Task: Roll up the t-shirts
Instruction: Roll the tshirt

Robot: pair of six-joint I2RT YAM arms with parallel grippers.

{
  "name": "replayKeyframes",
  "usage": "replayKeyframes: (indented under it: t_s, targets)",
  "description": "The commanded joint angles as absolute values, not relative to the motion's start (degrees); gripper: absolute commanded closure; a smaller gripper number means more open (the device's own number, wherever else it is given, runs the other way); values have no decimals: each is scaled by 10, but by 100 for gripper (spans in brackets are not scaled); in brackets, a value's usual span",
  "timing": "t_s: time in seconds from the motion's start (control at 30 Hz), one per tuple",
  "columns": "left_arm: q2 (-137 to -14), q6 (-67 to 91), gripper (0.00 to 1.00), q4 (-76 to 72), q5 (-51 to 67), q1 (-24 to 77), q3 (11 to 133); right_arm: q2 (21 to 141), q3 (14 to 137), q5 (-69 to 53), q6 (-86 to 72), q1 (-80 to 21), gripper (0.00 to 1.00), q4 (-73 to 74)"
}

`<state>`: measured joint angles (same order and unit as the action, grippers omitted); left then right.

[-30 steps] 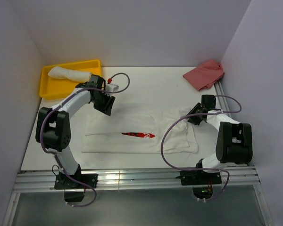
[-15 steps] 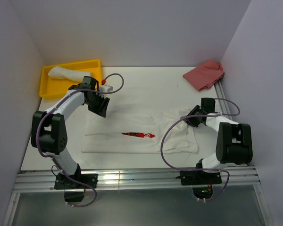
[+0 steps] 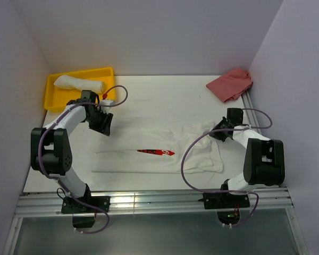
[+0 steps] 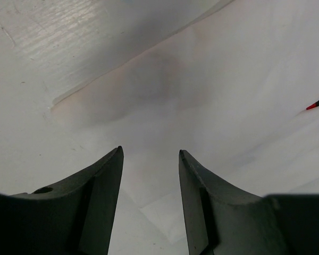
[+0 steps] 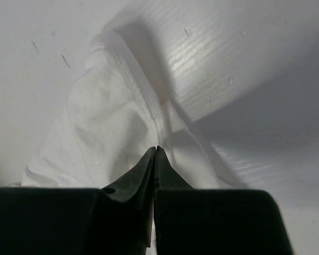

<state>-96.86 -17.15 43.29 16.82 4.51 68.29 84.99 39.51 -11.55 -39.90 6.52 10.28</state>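
Cotton work: pinching shirt (image 3: 149, 141) fold between clenched right fingers (image 5: 150, 162); hovering left fingers (image 4: 112, 167), released, shirt corner beneath.

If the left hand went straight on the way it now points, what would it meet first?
Most likely the spread white t-shirt, near its edge: the open left hand points down at the cloth. How far off the cloth lies is unclear.

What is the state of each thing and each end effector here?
flat shirt: spread on the table, unrolled, print up
rolled shirt: rolled, lying in the tray
pink cloth: crumpled, far right corner
left end effector: open, over the flat shirt
right end effector: shut on the flat shirt's edge
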Motion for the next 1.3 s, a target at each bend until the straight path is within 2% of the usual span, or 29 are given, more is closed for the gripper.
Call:
replayKeyframes:
  t_s: [0.0, 0.17, 0.33, 0.43, 0.47, 0.53, 0.6, 0.77, 1.27]
  targets:
    - [-949, -188, 48, 417, 175, 34, 680, 850, 438, -69, -375, 69, 99, 132]
    - [-974, -189, 49, 404, 163, 14, 686, 866, 472, -13, -350, 69, 100, 163]
    - [-996, -187, 51, 403, 163, 2, 700, 888, 497, -11, -335, 70, 100, 169]
    - [-995, -190, 50, 398, 158, 2, 697, 885, 490, -22, -335, 70, 85, 157]
    - [-993, -191, 47, 397, 157, -13, 696, 880, 489, -24, -335, 70, 77, 151]
    - [-991, -193, 45, 396, 159, -15, 695, 878, 490, -25, -334, 70, 70, 147]
    - [-991, -195, 44, 398, 159, -18, 696, 882, 496, -26, -333, 69, 64, 150]
    - [-993, -195, 43, 398, 163, -25, 697, 874, 499, -40, -337, 69, 58, 139]
    - [-1027, -194, 42, 397, 175, -31, 708, 959, 534, -83, -349, 69, 57, 100]
